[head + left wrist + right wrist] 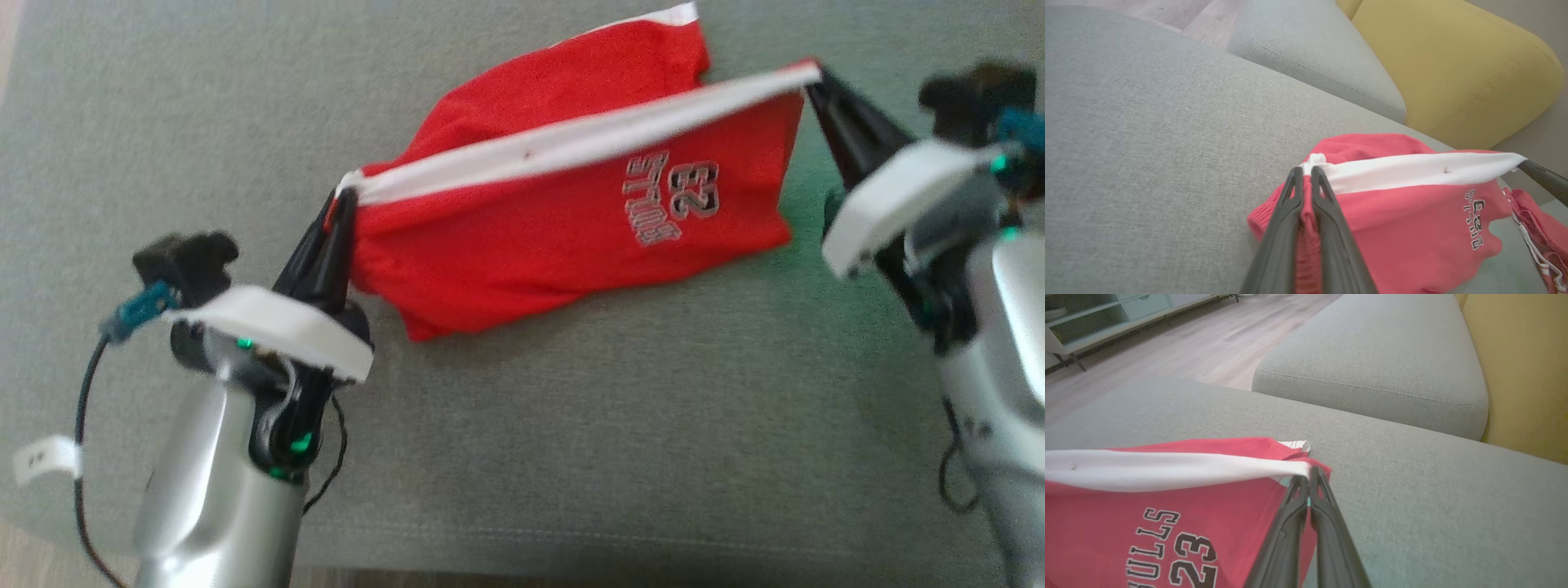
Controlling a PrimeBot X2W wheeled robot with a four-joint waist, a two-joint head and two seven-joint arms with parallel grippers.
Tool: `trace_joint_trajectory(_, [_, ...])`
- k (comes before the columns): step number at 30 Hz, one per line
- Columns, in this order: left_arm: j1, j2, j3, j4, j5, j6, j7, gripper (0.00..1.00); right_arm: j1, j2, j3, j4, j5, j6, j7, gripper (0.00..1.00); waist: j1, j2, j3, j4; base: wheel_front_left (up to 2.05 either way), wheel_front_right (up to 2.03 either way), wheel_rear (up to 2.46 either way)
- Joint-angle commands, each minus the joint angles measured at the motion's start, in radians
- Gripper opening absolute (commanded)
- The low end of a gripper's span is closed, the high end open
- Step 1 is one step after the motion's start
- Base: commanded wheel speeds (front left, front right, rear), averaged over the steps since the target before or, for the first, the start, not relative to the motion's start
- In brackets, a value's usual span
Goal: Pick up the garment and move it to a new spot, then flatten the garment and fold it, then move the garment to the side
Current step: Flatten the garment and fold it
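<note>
The garment (555, 229) is being stretched taut, its corners being pinched in the nearly closed left claw (343, 200) and fully closed right claw (814, 83); flattening is judged in hand; even lowering is being called for.

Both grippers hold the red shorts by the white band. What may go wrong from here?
1. The left gripper and right gripper pinch only the ends of the white band; a hard pull may slip one end free.
2. The red shorts are bunched below it, so they may land creased on the grey cushion.
</note>
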Motion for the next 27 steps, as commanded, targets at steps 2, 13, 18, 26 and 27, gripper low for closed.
trace_joint_trajectory(2, [-0.058, 0.013, 0.03, 0.004, -0.009, -0.004, -0.004, 0.0, -0.073, -0.026, 0.037, 0.022, 0.009, -0.001, -0.004, 0.0, 0.0, 0.0, 0.039, 0.041, 0.0, 0.0, 0.0])
trace_joint_trajectory(13, [-0.265, 0.001, -0.057, 0.236, -0.057, -0.023, -0.08, 0.0, -0.361, -0.026, 0.202, 0.363, 0.099, -0.001, -0.106, 0.0, 0.0, 0.0, 0.087, 0.097, 0.0, 0.0, 0.0])
trace_joint_trajectory(18, [-0.324, -0.001, -0.087, 0.336, -0.087, -0.027, -0.111, 1.0, -0.421, -0.002, 0.248, 0.468, 0.137, -0.001, -0.206, 1.0, 0.0, 0.0, 0.097, 0.098, 0.0, 0.0, 0.0])
trace_joint_trajectory(26, [-0.329, -0.002, -0.091, 0.408, -0.083, -0.007, -0.239, 1.0, -0.402, 0.007, 0.274, 0.532, 0.15, -0.001, -0.442, 1.0, 0.0, 0.0, 0.079, 0.082, 0.0, 0.0, 0.0])
trace_joint_trajectory(27, [-0.323, -0.001, -0.085, 0.4, -0.068, 0.005, -0.252, 1.0, -0.393, 0.004, 0.263, 0.532, 0.142, -0.001, -0.477, 1.0, 0.0, 0.0, 0.075, 0.079, 0.0, 0.0, 0.0])
